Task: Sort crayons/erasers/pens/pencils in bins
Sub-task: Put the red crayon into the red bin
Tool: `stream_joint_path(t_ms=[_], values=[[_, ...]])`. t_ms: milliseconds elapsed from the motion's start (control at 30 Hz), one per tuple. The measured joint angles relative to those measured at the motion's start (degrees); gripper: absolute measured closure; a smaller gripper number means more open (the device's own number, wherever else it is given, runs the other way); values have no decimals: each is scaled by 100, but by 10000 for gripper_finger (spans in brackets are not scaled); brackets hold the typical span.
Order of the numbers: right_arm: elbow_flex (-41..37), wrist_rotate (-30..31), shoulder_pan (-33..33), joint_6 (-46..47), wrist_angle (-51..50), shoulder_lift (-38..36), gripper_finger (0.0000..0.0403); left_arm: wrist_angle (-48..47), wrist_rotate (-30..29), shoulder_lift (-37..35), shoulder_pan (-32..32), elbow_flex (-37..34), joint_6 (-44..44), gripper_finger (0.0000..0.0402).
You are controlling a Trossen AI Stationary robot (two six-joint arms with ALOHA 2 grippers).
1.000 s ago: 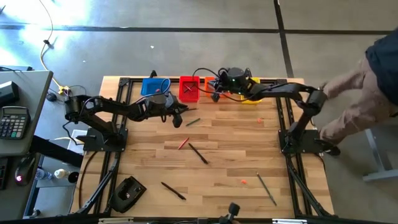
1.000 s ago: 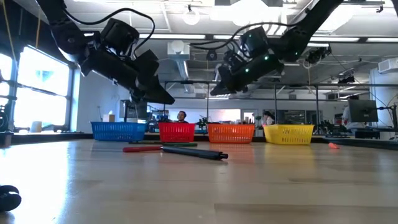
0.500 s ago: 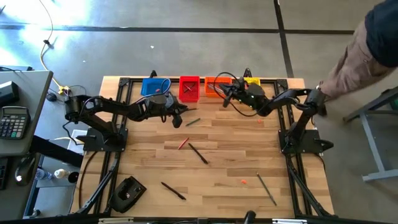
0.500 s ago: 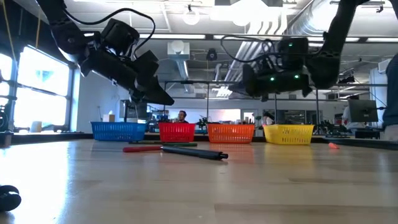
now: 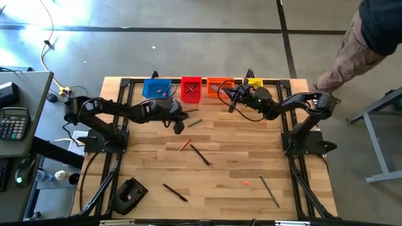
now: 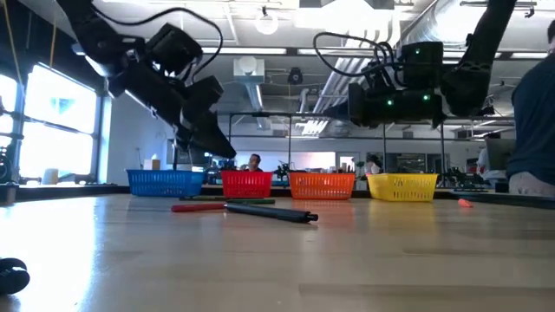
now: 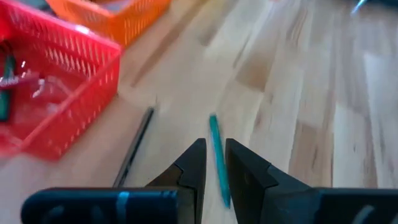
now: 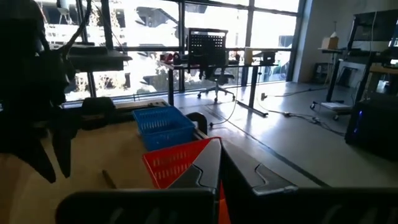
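Four bins stand in a row at the table's far edge: blue (image 5: 157, 88), red (image 5: 191, 88), orange (image 5: 217, 86) and yellow (image 5: 254, 82). My left gripper (image 5: 180, 127) hangs above the table in front of the red bin (image 7: 56, 93), slanting down. Its fingers stand a narrow gap apart (image 7: 214, 155) with nothing between them. A green pen (image 7: 217, 158) and a dark pen (image 7: 134, 152) lie on the wood below. My right gripper (image 5: 230, 105) floats level in front of the orange bin, shut and empty (image 8: 219, 163). Pink erasers (image 5: 245, 183) (image 5: 262, 123) lie on the right half.
Loose sticks lie on the wood: a red one (image 5: 184, 144), a black pen (image 5: 201, 154), another black pen (image 5: 174, 192) and a grey pencil (image 5: 270, 191). A black device (image 5: 129, 194) sits at the near left corner. A person (image 5: 370, 37) stands beyond the far right corner.
My right gripper has drawn back from over the red and orange bins toward the table's right and near edges. It has risen a little and tipped up from slanting down to level, staying shut. My left gripper has tipped slightly further down. The person has moved along the right side.
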Motion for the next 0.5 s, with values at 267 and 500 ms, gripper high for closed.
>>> stream_joint_path(t_ms=[267,500], values=[[0,0,0,-45,-115,-6,403,-1718,-561,-104,-647,562,141,353],[0,-14,0,-45,-132,-6,403,-2786,-575,-104,-1158,754,129,386]])
